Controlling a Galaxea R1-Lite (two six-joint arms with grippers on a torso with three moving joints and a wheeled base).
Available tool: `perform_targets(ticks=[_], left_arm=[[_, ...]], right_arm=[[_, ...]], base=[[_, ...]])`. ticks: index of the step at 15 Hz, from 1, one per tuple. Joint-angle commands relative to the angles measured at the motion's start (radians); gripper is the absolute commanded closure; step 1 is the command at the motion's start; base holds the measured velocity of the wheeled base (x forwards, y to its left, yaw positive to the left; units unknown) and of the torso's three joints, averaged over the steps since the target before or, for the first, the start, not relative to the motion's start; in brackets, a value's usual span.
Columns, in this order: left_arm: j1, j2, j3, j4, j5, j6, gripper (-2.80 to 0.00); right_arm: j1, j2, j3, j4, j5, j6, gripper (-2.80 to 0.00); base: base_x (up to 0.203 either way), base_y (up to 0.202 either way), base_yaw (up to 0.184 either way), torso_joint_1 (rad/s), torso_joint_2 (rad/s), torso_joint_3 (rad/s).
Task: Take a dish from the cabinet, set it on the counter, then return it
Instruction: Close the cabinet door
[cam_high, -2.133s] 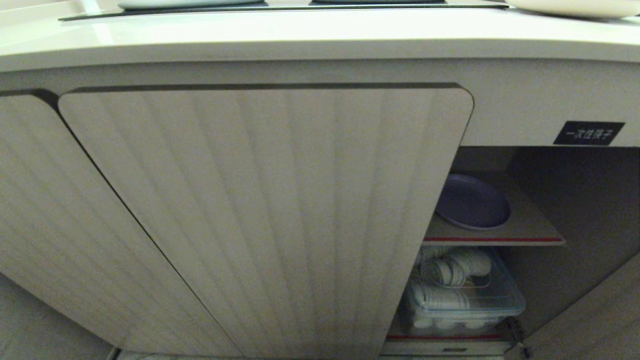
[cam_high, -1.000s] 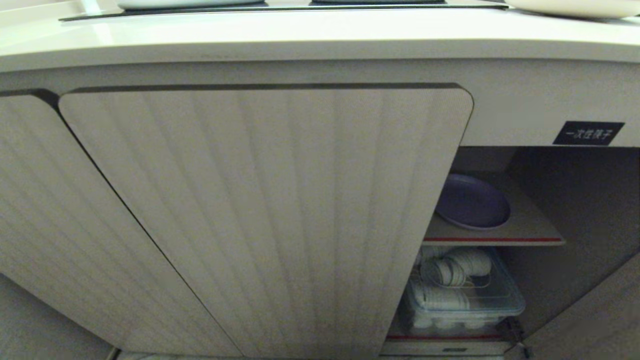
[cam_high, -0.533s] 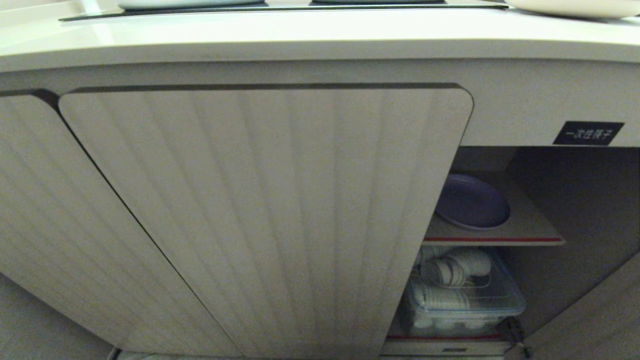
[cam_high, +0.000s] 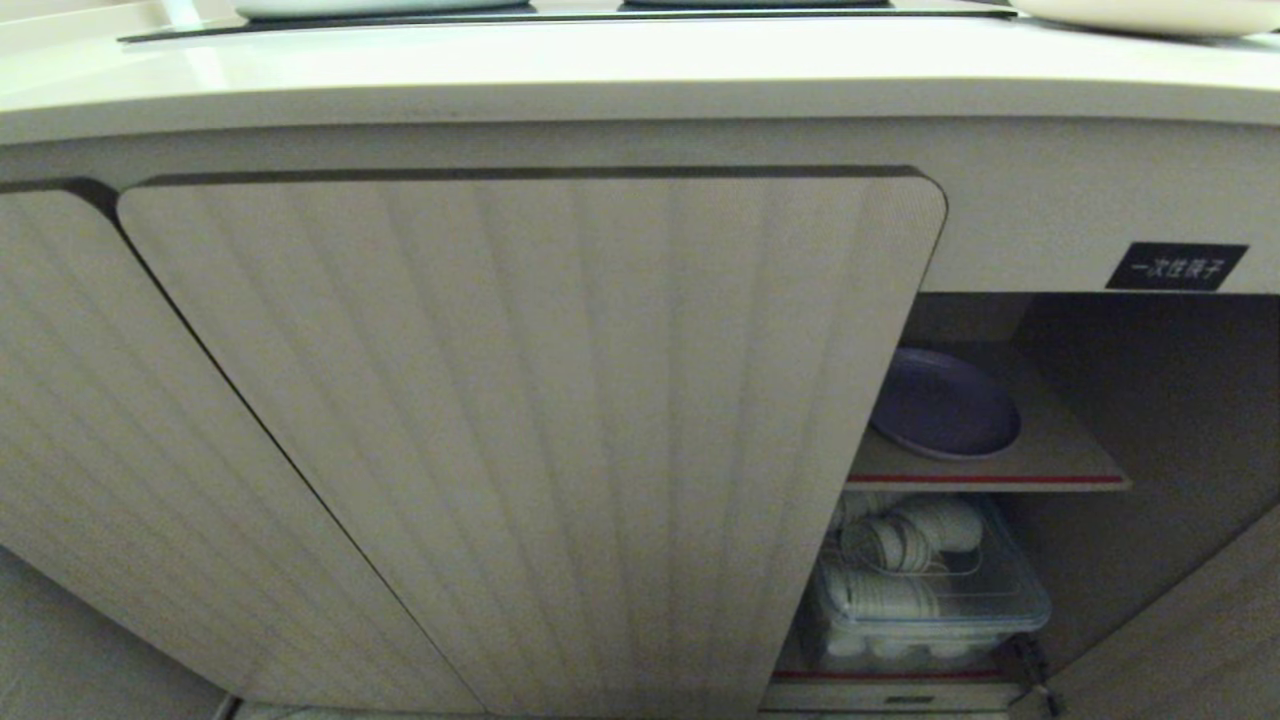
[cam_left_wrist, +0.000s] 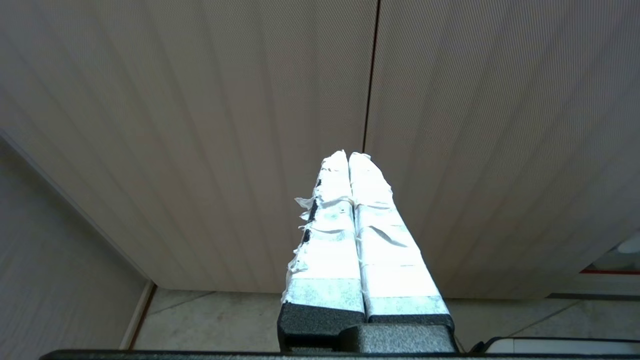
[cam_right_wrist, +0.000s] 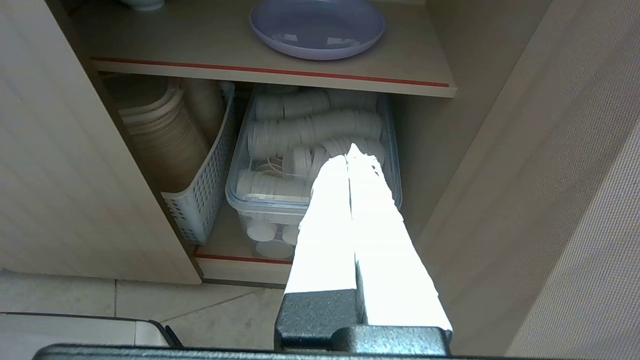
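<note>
The lavender dish (cam_high: 945, 405) lies flat on the inner shelf (cam_high: 1060, 455) of the cabinet (cam_high: 540, 420), in the open bay at the right; the right wrist view shows the dish (cam_right_wrist: 317, 27) too. The cream counter (cam_high: 600, 70) runs across the top of the head view. My right gripper (cam_right_wrist: 349, 156) is shut and empty, low in front of the open bay, well short of the dish. In front of the ribbed doors (cam_left_wrist: 200, 125) my left gripper (cam_left_wrist: 348, 154) is shut and empty. Neither gripper appears in the head view.
A clear lidded box of white cups (cam_right_wrist: 310, 165) and a white perforated basket (cam_right_wrist: 200, 195) of stacked bowls fill the bottom shelf. A black label (cam_high: 1177, 266) sits above the bay. The open door (cam_right_wrist: 575, 210) stands at the bay's right side. Tiled floor (cam_right_wrist: 150, 305) lies below.
</note>
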Motion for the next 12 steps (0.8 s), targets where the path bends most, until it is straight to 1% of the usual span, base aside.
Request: perform_targets(ticks=[1,12], left_arm=[[0.000,0.000,0.000,0.000,0.001,0.000,0.00],[0.000,0.000,0.000,0.000,0.000,0.000,0.00]], right_arm=[[0.000,0.002,0.000,0.000,0.000,0.000,0.00],[0.000,0.001,0.000,0.000,0.000,0.000,0.00]], base=[[0.000,0.000,0.000,0.000,0.00,0.000],[0.000,0.000,0.000,0.000,0.00,0.000]])
